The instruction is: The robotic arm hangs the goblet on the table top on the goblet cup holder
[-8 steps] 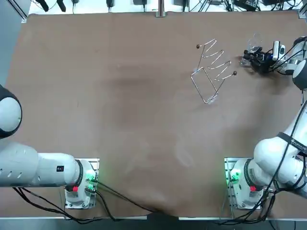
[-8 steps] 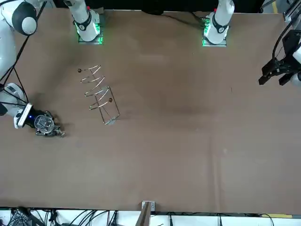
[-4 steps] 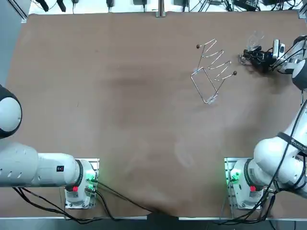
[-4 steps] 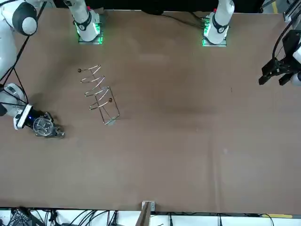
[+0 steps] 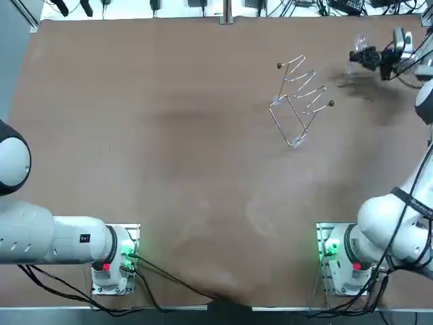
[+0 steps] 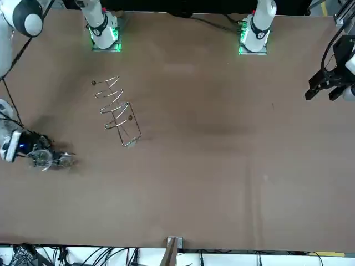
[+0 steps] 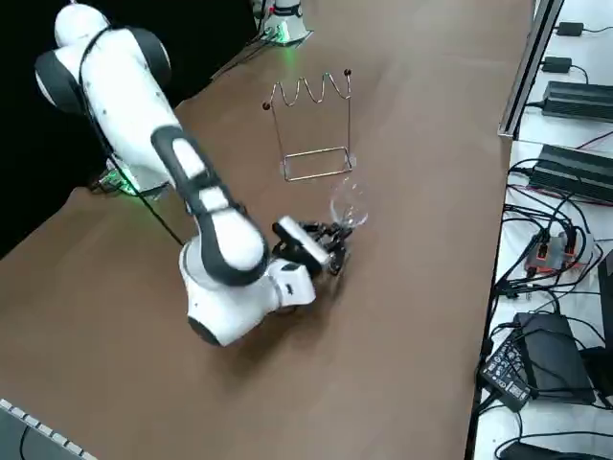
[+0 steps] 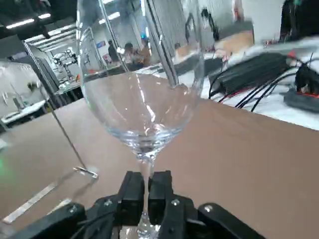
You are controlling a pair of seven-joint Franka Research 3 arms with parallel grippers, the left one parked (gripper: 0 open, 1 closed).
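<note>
— Shifted since half a second before: the goblet (image 7: 349, 204) and the right gripper (image 7: 334, 251) holding it had drawn off toward the far right corner of the table (image 5: 169, 135) in the top view, leaving a blurred shadow (image 5: 357, 81) on its brown top where they had been
— Where was the glass at that moment?
— Bowl up and roughly upright, its thin stem clamped between the two black fingers (image 8: 132, 191) a little way below the bowl. Glass and shadow lay apart in the top view, so it looked lifted clear of the tabletop; the foot could not be made out clearly behind the fingers
— And what stood beside it?
— The wire goblet cup holder (image 5: 300, 101), upright on the table: a zigzag top rail with a dark ball at each end, a rectangular foot flat on the surface. The goblet was near it but apart, on the side toward the table's right edge, and not yet on the rail
— Anything else in frame?
— The right arm (image 7: 206, 192) curved in white links from its green-lit base (image 5: 338, 252) at the near edge out to the gripper. Cables (image 7: 565, 254) and black power units (image 7: 579, 96) lined the white bench (image 7: 512, 206) beyond the table's right edge in the right side view
</note>
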